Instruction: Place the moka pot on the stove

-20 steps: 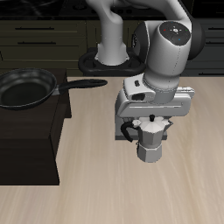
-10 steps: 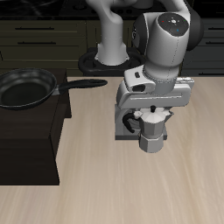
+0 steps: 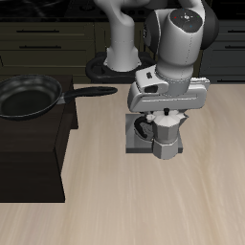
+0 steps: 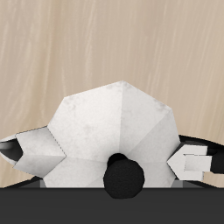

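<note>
Pincer [image 4: 114,157] was clamped on the small silver faceted metal moka pot [image 3: 167,134]; I judged to centre it above the flat dark-grey stove [image 3: 132,144] before lowering.

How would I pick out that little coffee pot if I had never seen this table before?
Start at the big grey and white robot arm over the pale wooden table and look right beneath its gripper. The moka pot is there: small, silver, faceted, narrow-waisted, with a black side handle. The only other cookware, the frying pan, is black and sits apart on the dark cabinet.
</note>
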